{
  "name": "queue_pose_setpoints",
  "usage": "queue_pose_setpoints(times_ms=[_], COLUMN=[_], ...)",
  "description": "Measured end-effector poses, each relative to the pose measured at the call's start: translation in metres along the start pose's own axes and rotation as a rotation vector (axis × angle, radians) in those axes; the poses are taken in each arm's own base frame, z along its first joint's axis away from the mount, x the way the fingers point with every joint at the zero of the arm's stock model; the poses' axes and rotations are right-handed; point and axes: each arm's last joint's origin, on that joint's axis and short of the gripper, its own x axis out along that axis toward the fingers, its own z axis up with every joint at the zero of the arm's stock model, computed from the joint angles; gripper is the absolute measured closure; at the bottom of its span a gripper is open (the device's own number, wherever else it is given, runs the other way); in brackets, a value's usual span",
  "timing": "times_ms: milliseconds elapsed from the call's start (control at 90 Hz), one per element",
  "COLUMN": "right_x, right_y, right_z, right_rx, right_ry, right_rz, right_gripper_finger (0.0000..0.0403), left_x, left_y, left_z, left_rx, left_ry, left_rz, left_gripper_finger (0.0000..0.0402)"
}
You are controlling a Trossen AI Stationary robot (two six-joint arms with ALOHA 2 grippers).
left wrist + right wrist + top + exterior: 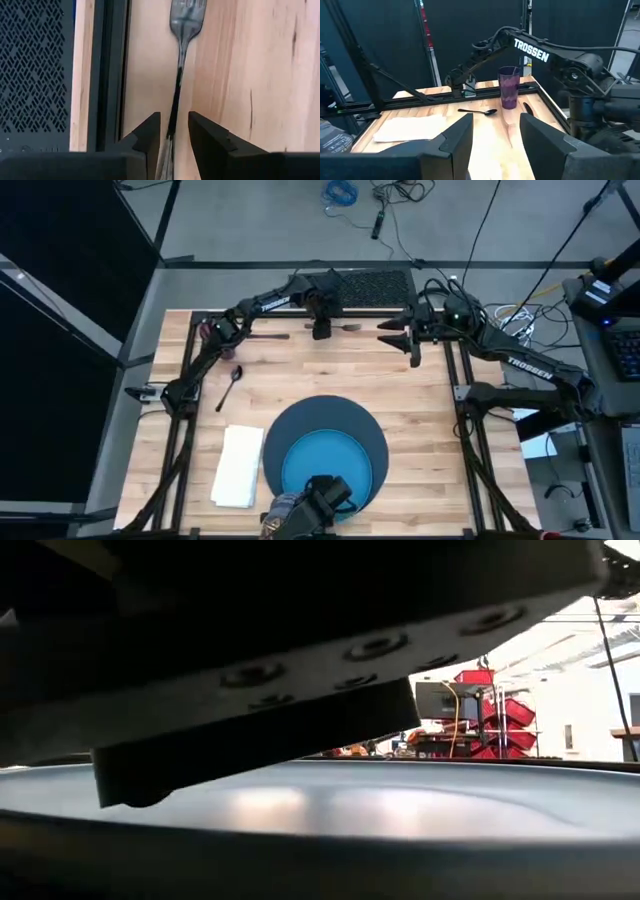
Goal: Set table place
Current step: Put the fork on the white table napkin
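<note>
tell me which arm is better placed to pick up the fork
Left. The left gripper is open with its fingers either side of the fork handle at the table's far edge; the right gripper hangs beside it, not over it.

My arms: dark, jointed, matte black segments, white TROSSEN lettering along forearm links. Left gripper (174, 132): two black angular wedge fingers. Right gripper (496, 137): same blocky black fingers. Black cables trail right arm base.

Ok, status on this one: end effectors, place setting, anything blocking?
Left end effector open, straddling the fork handle at the table's far edge. Right end effector open, empty. Plate, mat, napkin placed. Nothing blocking.
</note>
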Motion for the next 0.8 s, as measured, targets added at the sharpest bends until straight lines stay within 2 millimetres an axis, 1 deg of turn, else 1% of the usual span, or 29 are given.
queue_pose_setpoints(times_ms=[267, 400, 800], right_x=[0.0001, 0.0001, 0.0001], right_y=[0.0003, 0.0003, 0.0003], right_z=[0.0016, 0.0018, 0.0025], right_rx=[-0.005, -0.006, -0.01], right_ry=[-0.015, -0.017, -0.023], right_rz=[0.001, 0.002, 0.002], right_gripper_finger=[0.0255, 0.0255, 0.0255], left_x=[0.0003, 0.0081, 0.0072], left_y=[-0.0009, -0.0001, 0.0032], left_z=[0.0002, -0.0031, -0.0048], left_rx=[-0.033, -0.063, -0.105], left_ry=[-0.008, -0.02, -0.021], left_rz=[-0.019, -0.077, -0.069], left_gripper_finger=[0.0316, 0.0316, 0.0316])
